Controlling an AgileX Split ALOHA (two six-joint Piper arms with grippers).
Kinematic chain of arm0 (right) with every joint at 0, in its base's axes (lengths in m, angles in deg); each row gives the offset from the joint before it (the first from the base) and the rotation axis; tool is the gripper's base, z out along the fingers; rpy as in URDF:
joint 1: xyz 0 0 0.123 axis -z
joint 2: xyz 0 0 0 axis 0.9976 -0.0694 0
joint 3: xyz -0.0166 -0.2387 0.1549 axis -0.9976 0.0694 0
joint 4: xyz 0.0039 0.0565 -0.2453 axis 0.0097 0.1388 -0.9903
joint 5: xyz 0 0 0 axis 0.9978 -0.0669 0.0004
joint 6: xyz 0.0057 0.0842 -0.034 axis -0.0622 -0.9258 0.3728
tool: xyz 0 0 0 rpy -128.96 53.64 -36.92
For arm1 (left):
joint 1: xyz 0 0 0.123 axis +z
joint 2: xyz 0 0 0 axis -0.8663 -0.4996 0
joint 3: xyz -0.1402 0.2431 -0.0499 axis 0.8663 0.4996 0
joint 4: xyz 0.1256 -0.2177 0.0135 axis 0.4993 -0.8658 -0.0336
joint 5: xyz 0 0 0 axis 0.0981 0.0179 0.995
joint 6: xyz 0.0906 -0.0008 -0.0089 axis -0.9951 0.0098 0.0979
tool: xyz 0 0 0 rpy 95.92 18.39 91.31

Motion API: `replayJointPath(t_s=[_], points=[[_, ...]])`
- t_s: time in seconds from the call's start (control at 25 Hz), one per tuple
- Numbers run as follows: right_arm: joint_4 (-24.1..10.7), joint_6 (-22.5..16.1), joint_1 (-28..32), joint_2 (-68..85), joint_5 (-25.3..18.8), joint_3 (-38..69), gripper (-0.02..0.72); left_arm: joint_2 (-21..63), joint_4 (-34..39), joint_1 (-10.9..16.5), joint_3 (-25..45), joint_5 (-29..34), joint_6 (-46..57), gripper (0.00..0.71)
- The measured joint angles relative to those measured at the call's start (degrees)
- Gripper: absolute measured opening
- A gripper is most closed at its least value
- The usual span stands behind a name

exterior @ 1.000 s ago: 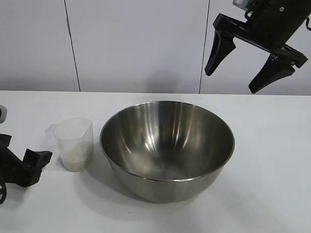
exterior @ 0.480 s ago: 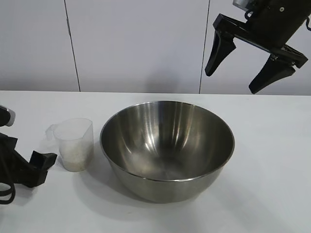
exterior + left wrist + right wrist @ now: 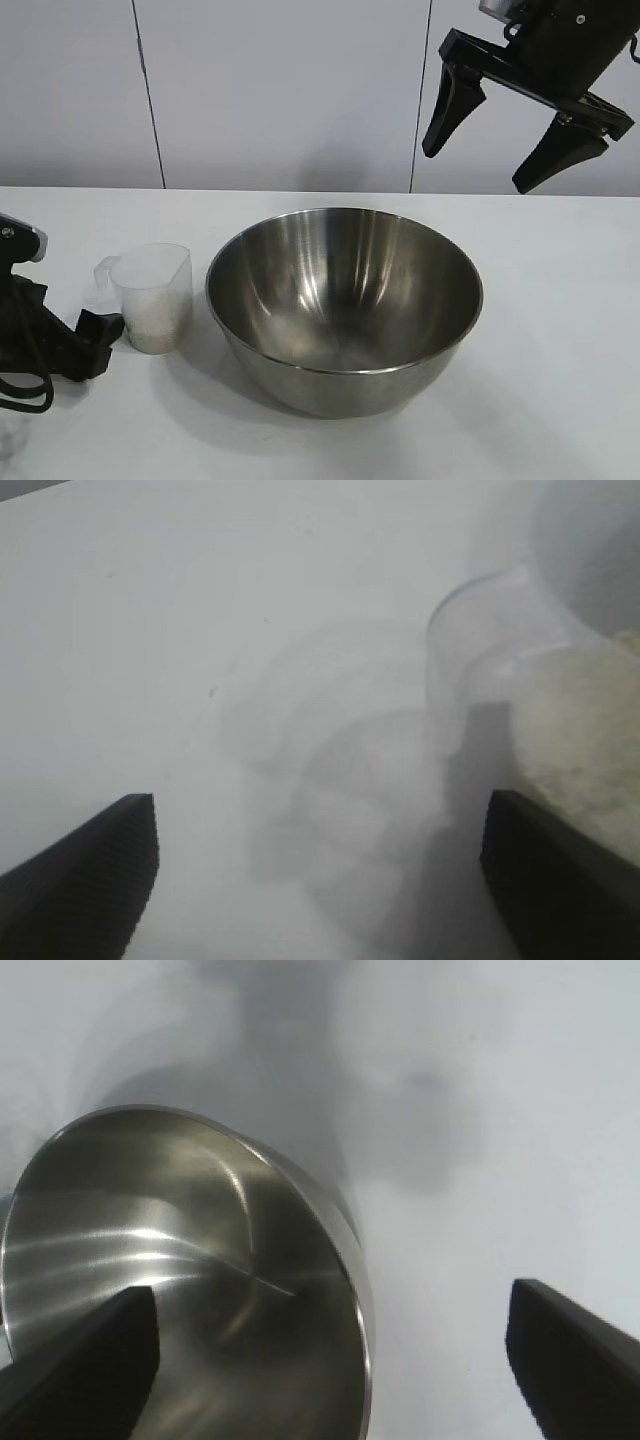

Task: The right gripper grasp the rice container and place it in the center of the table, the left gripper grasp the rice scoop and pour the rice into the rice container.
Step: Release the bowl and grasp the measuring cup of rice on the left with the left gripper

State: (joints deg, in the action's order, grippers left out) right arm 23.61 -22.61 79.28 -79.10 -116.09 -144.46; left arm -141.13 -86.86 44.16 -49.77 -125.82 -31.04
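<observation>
Stainless steel: bowl, large, deep, shiny, upright near the middle of the white table; inside bare of grains.

Clear plastic: scoop, upright on the table just beside the bowl, on the bowl's left in the exterior view, not touching it; tab handle pointing away from the bowl; rice filling the lower part, pale off-white.

Black: left gripper, low over the table at the left edge of the exterior view, near the scoop's handle side; fingers spread wide, nothing between them. In the left wrist view, fingertips apart at both lower corners, scoop ahead and off toward one finger, not yet between them; contact with the scoop unclear.

Black: right gripper, high above the table near the back wall, above and behind the bowl's right side; fingers spread wide, holding nothing. In the right wrist view, bowl below, well apart from the fingertips.
</observation>
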Motion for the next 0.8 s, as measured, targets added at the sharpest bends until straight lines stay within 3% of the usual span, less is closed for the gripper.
replayJointPath(t_s=[0.4, 0.8], points=[[0.0, 0.0, 0.0, 0.0, 0.0, 0.0, 0.653, 0.0, -1.6, 0.0, -2.0, 0.2, 0.0, 0.624], [0.0, 0.0, 0.0, 0.0, 0.1, 0.0, 0.653, 2.7, -1.7, 0.0, -2.7, 0.2, 1.1, 0.567]])
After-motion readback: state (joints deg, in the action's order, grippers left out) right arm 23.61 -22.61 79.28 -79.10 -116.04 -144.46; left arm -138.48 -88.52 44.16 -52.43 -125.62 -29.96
